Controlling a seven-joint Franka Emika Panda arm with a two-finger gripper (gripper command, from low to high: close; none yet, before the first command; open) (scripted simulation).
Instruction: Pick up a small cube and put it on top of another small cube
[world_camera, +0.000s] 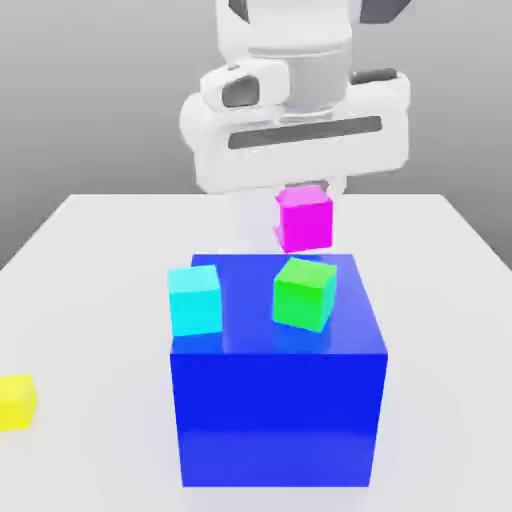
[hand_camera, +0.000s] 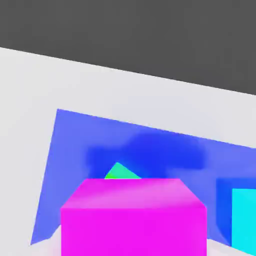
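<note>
Overhead, the white hand (world_camera: 303, 190) is hanging above the far edge of the big blue cube (world_camera: 278, 400), with the small magenta cube (world_camera: 305, 217) sitting directly under its body and clear of every surface. The fingers themselves are hidden behind the hand's housing, so whether they are clamping the cube cannot be told, though the cube is floating just beneath the hand with nothing else under it. In the hand view the magenta cube (hand_camera: 134, 216) is filling the near foreground, and the blue top face (hand_camera: 75, 145) is spreading out below it.

Below the hand and a little nearer the exterior camera, a green cube (world_camera: 304, 293) is resting on the blue top. A cyan cube (world_camera: 195, 300) is sitting at the blue cube's edge, off toward the exterior view's left of the hand. A yellow cube (world_camera: 17, 402) is lying on the bench (world_camera: 90, 300), well apart from the hand. The bench is showing a plain, pale, matte surface, and a flat grey backdrop is rising behind it.
</note>
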